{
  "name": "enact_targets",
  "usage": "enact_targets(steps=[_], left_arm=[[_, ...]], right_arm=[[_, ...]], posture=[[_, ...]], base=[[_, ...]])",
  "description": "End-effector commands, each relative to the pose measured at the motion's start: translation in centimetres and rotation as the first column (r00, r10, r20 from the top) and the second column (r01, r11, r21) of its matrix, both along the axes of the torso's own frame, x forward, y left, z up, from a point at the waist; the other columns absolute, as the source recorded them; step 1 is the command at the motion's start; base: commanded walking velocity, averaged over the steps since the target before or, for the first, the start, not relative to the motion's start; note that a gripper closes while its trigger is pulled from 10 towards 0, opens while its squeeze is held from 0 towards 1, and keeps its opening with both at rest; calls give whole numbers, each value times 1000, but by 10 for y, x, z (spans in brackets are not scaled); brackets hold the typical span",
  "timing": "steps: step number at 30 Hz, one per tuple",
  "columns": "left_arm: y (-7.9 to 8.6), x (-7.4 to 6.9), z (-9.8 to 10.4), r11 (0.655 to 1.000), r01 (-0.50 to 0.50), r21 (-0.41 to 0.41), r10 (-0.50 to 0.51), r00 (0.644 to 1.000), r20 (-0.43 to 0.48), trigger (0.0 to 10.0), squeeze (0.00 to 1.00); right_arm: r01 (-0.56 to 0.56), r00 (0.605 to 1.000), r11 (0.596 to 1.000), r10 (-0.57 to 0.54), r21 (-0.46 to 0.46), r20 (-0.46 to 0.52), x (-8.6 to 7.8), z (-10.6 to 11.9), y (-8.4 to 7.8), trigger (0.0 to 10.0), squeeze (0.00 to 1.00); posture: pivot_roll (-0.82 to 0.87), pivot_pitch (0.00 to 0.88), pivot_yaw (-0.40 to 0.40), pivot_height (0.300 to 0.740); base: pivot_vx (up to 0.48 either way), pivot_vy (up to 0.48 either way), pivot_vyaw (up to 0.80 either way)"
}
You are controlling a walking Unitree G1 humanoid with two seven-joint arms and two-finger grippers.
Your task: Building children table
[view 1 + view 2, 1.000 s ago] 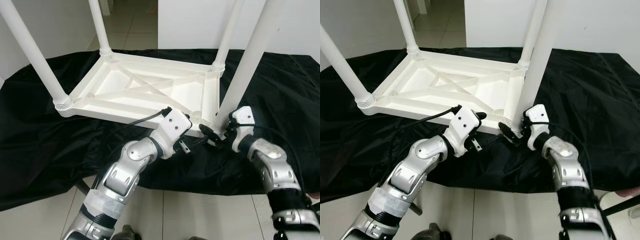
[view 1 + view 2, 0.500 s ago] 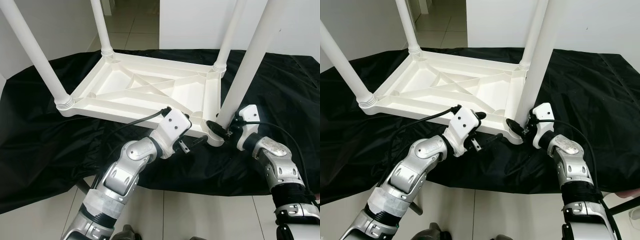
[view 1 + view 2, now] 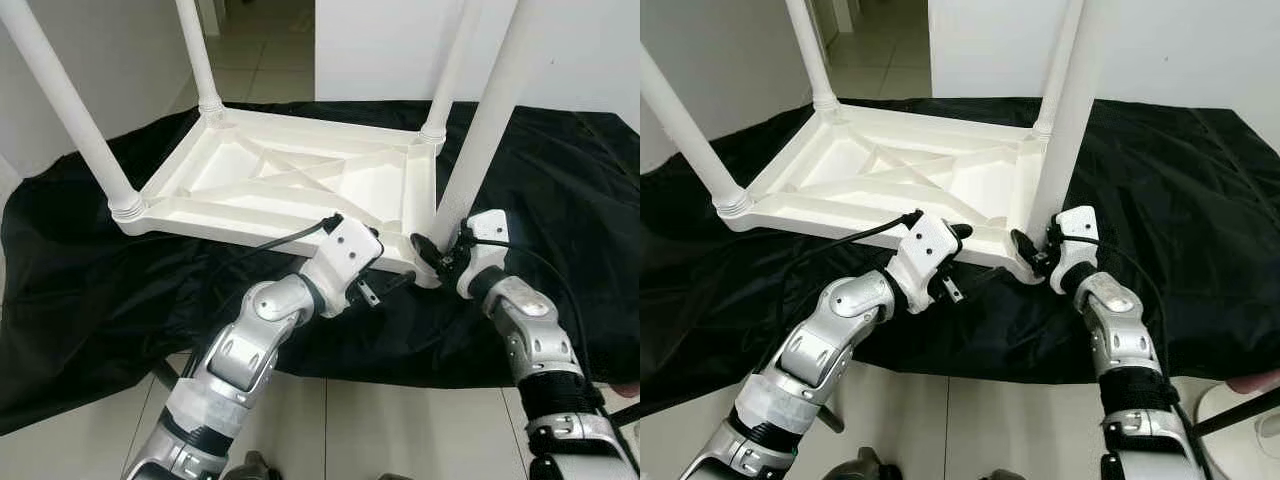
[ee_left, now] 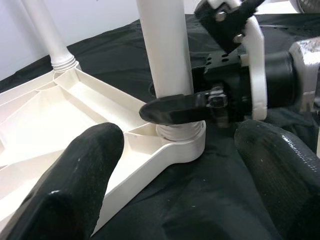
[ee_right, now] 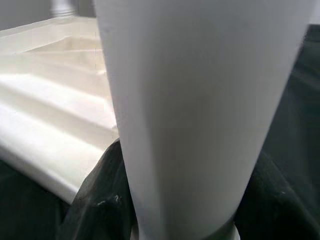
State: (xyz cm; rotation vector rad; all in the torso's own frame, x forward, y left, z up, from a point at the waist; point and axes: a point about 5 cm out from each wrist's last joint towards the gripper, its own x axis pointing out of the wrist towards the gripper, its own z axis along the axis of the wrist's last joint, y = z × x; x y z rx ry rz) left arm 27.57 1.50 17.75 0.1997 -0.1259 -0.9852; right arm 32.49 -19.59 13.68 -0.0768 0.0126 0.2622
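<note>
A: Where is the children's table point(image 3: 300, 180)?

B: It lies upside down on a black cloth point(image 3: 90, 270) spread over a work table point(image 3: 400, 425), its ribbed underside facing up and four white legs pointing upward. The near right leg point(image 3: 485, 125) stands in the corner socket point(image 4: 182, 140) closest to both tools.

A: What is the right tool point(image 3: 440, 255) doing?

B: It is at the base of that near right leg, just above the socket. Its two black fingers point(image 4: 172, 108) sit one on each side of the leg and press against it, so it is holding the leg. From its own wrist camera the white leg rises directly ahead, with a dark finger at either side of it.

A: And the left tool point(image 3: 385, 285)?

B: It hovers just short of the same corner, pointing at the socket from the robot's side, touching nothing. Its fingers point(image 4: 75, 185) are spread wide; in its wrist view the leg, the socket and the right tool all lie ahead between them, with black cloth beneath.

A: Anything else near the tools?

B: A black cable point(image 3: 280, 240) runs along the left arm's wrist housing, over the table's near edge. The far legs stand well beyond both tools.
</note>
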Motion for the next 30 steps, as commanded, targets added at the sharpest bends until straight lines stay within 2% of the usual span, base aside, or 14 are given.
enact_targets(steps=[1, 6, 8, 9, 12, 17, 24, 25, 26, 27, 30], left_arm=[[0, 1, 0, 1000, -13, 14, 12, 1000, 9, 10000, 0], [0, 0, -1, 1000, -8, 17, 8, 1000, 8, 10000, 0], [0, 0, -1, 1000, -8, 19, 8, 1000, 8, 10000, 0], [0, 0, -1, 1000, -8, 19, 8, 1000, 8, 10000, 0], [-1, 0, -1, 1000, -14, 17, 13, 1000, 10, 10000, 0], [-3, -1, -2, 1000, -20, 15, 20, 1000, 12, 10000, 0], [-3, -3, -4, 1000, -25, 18, 24, 1000, 11, 10000, 0], [-2, -2, -5, 999, -27, 19, 27, 1000, 12, 10000, 0], [-2, -2, -5, 999, -27, 19, 27, 1000, 12, 10000, 0], [-2, -2, -4, 999, -31, 19, 31, 999, 13, 10000, 0], [-2, -1, -4, 999, -36, 20, 36, 999, 16, 10000, 0]], right_arm=[[76, 995, 997, -75, 23, -71, -2, -13, 2, 10000, 0], [154, 986, 987, -151, 45, -73, -1, -13, 8, 10000, 0], [270, 961, 960, -265, 68, -73, 0, -13, 15, 10000, 0], [270, 961, 960, -265, 68, -73, 0, -13, 15, 10000, 0], [433, 901, 892, -422, 132, -104, 1, -14, 24, 10000, 0], [495, 869, 853, -485, 167, -96, 0, -9, 38, 10000, 0], [467, 884, 871, -465, 154, -53, 0, 0, 45, 10000, 0], [464, 885, 872, -463, 155, -48, 0, 0, 45, 10000, 702], [464, 885, 872, -463, 155, -48, 0, 0, 45, 10000, 702], [465, 884, 869, -465, 168, -40, -1, 1, 44, 10000, 1000], [455, 887, 869, -461, 194, -21, -1, 5, 44, 10000, 1000]], posture=[[-46, 0, 58, 740], [-47, 0, 60, 740], [-44, 0, 54, 740], [-44, 0, 54, 740], [-37, 0, 41, 740], [-24, 0, 23, 740], [-22, 0, 9, 740], [-22, 0, 9, 740], [-22, 0, 9, 740], [-18, 0, 6, 740], [-12, 0, 3, 740]], base=[[0, 0, 0], [0, 0, 0], [0, 0, 0], [0, 0, 0], [0, 0, 0], [0, 0, 0], [0, 0, 0], [0, 0, 0], [0, 0, 0], [0, 0, 0], [0, 0, 0]])
